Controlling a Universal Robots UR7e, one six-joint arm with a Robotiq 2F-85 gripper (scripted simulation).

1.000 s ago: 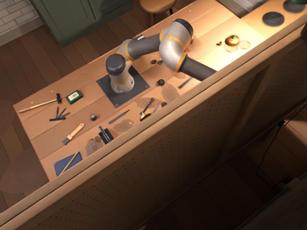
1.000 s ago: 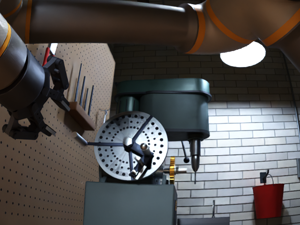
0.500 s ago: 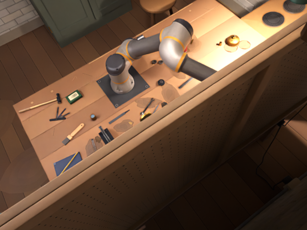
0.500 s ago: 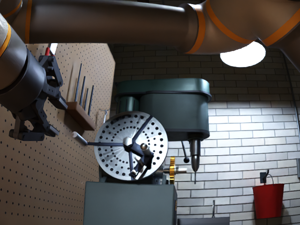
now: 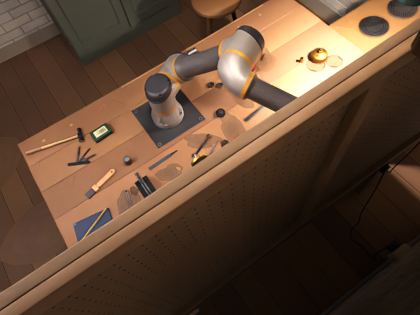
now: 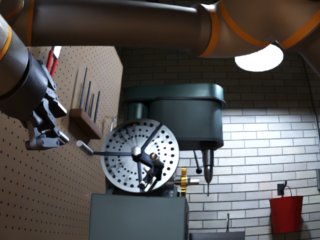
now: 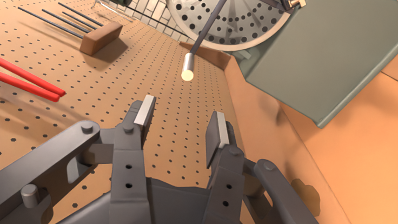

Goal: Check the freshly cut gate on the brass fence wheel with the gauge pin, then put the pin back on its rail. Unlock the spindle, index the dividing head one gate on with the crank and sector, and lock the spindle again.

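The brass fence wheel (image 6: 183,180) shows only edge-on behind the dividing head, beside the drill spindle. The perforated index plate (image 6: 139,155) faces the second side camera, with dark sector arms and a crank (image 6: 153,165) low on its face. A long lever ends in a pale cylindrical handle (image 6: 84,147) (image 7: 188,68) pointing toward the pegboard. My gripper (image 6: 47,140) (image 7: 181,125) hovers open and empty just left of that handle, a short way from its end. In the high side camera the gripper is hidden behind the pegboard wall.
Behind the work, the pegboard carries a wooden rail with thin pins (image 6: 86,121) (image 7: 100,37) and red-handled pliers (image 7: 30,83). The green drill press (image 6: 175,113) stands over the dividing head's grey base (image 6: 138,217). The bench behind my arm holds scattered hand tools (image 5: 101,169).
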